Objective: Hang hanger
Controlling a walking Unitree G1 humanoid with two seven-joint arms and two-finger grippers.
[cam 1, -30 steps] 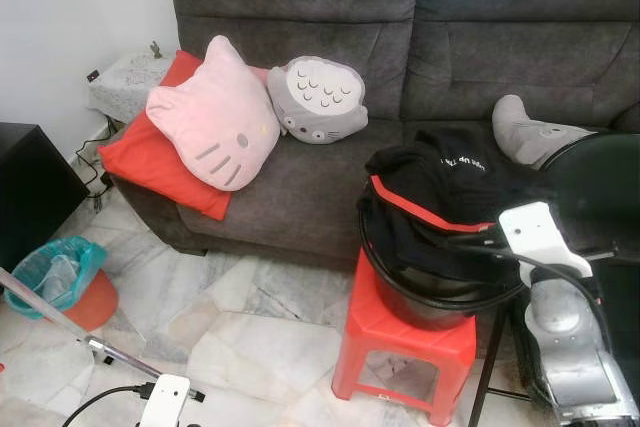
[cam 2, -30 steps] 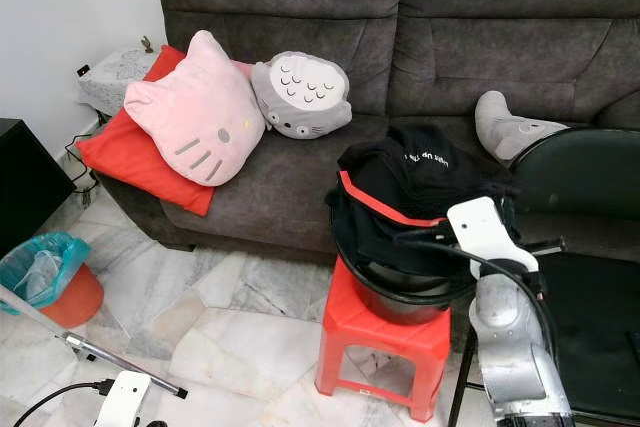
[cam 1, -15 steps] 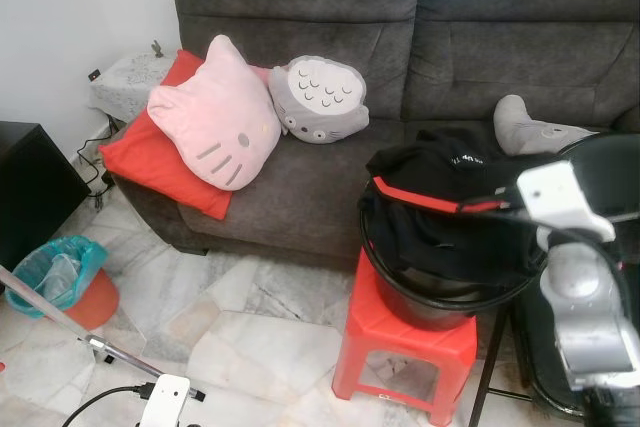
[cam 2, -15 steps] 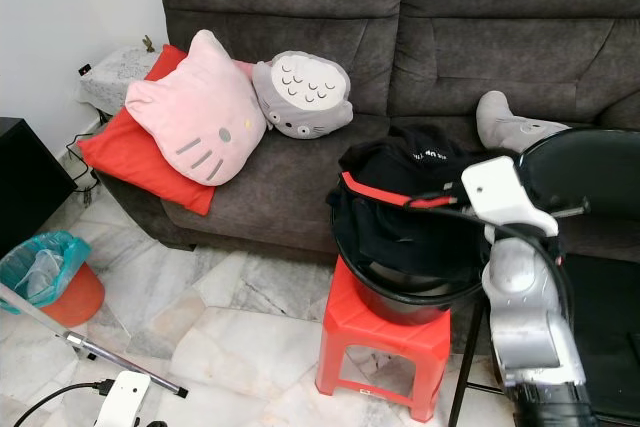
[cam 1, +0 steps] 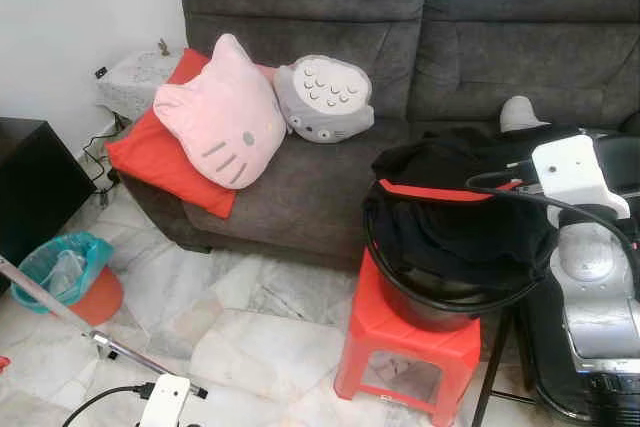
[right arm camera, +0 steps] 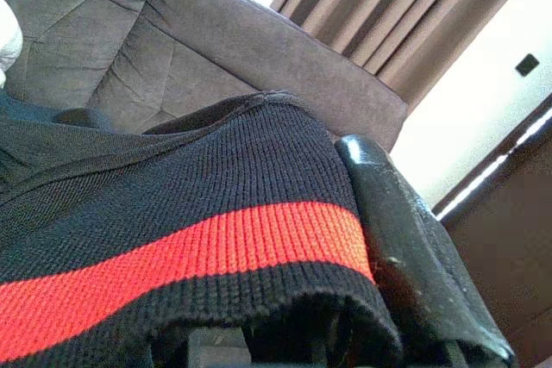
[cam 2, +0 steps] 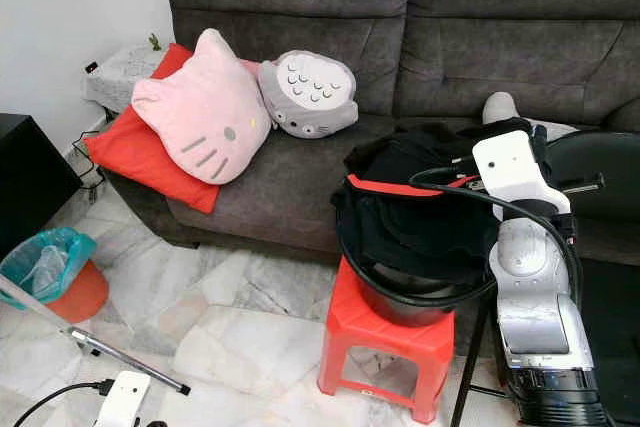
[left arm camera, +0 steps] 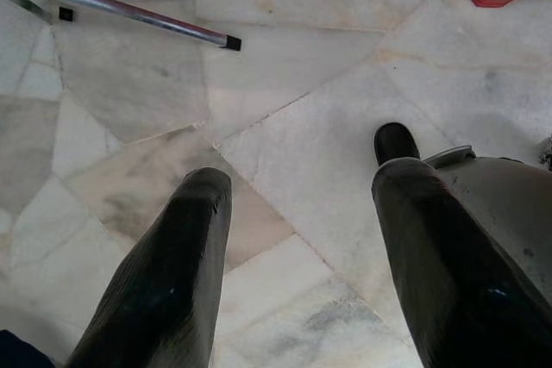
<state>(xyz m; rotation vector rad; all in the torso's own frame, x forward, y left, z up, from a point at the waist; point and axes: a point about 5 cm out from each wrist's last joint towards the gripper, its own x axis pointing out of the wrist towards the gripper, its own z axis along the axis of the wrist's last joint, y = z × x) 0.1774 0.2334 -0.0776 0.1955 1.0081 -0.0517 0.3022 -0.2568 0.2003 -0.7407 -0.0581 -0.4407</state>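
Black knit garment (right arm camera: 181, 213) in right pincer (right arm camera: 345, 316) — three cushions (cam 1: 225, 112)

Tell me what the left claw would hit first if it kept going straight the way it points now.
Probably the marble floor: the open left claw points down at bare tiles, nothing between. The metal pole lies off to one side.

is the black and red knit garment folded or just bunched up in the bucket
Bunched up. The black knit garment with a red stripe heaps loosely over the black bucket's rim, one edge clamped by the right gripper.
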